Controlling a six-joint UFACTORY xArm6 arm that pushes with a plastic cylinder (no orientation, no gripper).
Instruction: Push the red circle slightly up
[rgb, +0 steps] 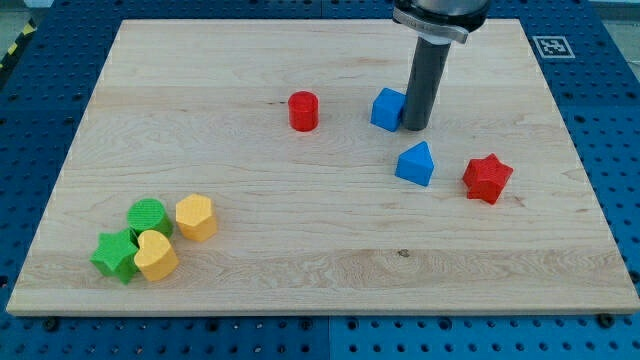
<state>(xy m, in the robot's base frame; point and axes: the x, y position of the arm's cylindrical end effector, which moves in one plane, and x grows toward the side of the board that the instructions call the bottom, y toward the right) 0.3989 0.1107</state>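
Observation:
The red circle (303, 110), a short red cylinder, stands on the wooden board (300, 230) a little above the middle. My tip (416, 127) is down on the board well to the view's right of the red circle. It touches the right side of a blue cube (387, 109), which lies between the tip and the red circle. The rod rises from the tip to the view's top edge.
A blue triangle block (416, 163) lies just below the tip, and a red star (487, 178) to its right. At the lower left a green circle (148, 216), a green star (116, 256), a yellow heart (156, 255) and a yellow hexagon (196, 217) sit clustered.

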